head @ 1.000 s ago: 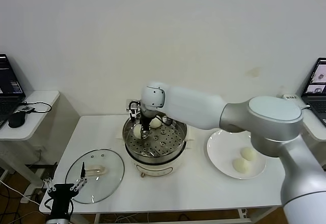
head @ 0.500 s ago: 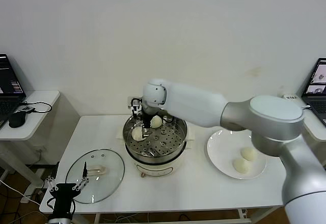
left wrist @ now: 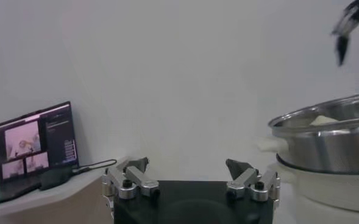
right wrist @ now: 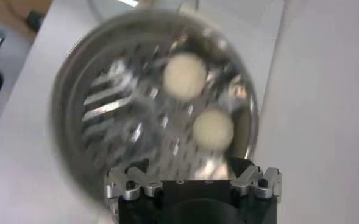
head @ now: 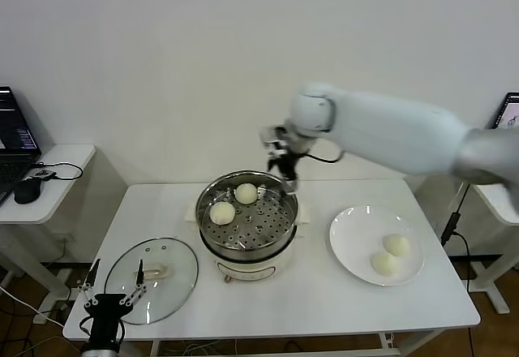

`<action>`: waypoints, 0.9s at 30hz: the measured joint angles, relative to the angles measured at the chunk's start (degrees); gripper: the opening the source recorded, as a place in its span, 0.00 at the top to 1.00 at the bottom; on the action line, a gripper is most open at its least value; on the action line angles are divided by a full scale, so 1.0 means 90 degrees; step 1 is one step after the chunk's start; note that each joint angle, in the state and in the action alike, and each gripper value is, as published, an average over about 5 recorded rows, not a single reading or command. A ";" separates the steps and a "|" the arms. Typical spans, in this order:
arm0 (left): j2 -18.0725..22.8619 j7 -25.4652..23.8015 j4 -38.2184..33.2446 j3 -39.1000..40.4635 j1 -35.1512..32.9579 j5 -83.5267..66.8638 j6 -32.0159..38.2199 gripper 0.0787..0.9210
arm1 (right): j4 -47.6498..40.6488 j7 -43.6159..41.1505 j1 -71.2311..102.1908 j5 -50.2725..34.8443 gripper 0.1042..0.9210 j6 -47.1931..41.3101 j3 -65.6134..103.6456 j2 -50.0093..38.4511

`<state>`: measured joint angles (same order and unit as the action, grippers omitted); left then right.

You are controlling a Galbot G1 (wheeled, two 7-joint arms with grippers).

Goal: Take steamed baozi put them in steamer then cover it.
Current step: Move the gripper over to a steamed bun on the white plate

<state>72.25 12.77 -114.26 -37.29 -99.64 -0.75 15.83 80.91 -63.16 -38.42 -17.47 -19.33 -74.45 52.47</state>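
Observation:
The steamer (head: 243, 249) stands mid-table with two steamed baozi on its perforated tray, one at the back (head: 246, 193) and one at the left (head: 222, 212). Two more baozi (head: 396, 245) (head: 383, 264) lie on the white plate (head: 350, 235) at the right. My right gripper (head: 285, 172) hovers open and empty above the steamer's back right rim. In the right wrist view its gripper (right wrist: 191, 171) looks down on the steamer (right wrist: 106, 109) and both baozi (right wrist: 185, 76) (right wrist: 213, 128). The cover (head: 166, 284) lies flat at the front left. My left gripper (head: 115, 280) is open just before it.
A side table with a laptop and mouse (head: 24, 188) stands at the far left. The left wrist view shows its open gripper (left wrist: 188, 173), the steamer's side (left wrist: 331, 137), a laptop (left wrist: 36, 140) and my right gripper (left wrist: 344, 30) high up.
My right gripper let go of a baozi at the tray's left, rose out of the steamer and moved right and back. The left gripper stayed put.

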 measured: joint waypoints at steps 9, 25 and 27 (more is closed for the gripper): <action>0.0028 0.0035 0.0011 0.0072 -0.0103 0.0143 -0.0014 0.12 | 0.0608 -0.0081 0.0950 0.0953 0.12 0.0385 0.0593 -0.1716; 0.0151 0.0080 0.0051 0.0093 -0.0232 0.0359 -0.0041 0.12 | 0.0345 0.0154 0.3909 0.2428 0.12 0.0705 0.2773 -0.2682; 0.0155 0.0082 0.0056 0.0087 -0.0239 0.0364 -0.0041 0.12 | 0.0277 0.0197 0.4170 0.2535 0.12 0.0714 0.2963 -0.2695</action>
<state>73.65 13.51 -113.76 -36.51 -101.79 2.53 15.46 83.40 -61.38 -0.89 5.34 -12.91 -47.78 28.22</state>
